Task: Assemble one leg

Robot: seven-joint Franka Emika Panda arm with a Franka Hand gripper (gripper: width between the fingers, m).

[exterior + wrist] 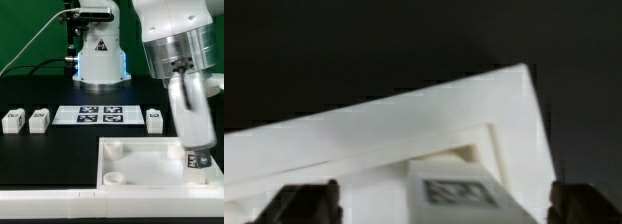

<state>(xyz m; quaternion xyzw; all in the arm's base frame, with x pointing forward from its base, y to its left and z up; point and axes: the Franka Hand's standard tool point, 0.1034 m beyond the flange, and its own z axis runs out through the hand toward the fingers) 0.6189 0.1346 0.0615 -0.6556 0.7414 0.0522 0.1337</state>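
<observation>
The large white tabletop lies at the front of the black table, with round sockets at its corners on the exterior view's left. One white leg with a square tag stands on the tabletop's right side. My gripper is down around it. In the wrist view the leg sits between the two dark fingertips with a gap showing on each side. The gripper looks open and straddles the leg. The tabletop's raised rim shows in the wrist view behind it.
Three more white legs lie on the table: two at the exterior view's left and one to the right of the marker board. The robot's base stands behind the marker board.
</observation>
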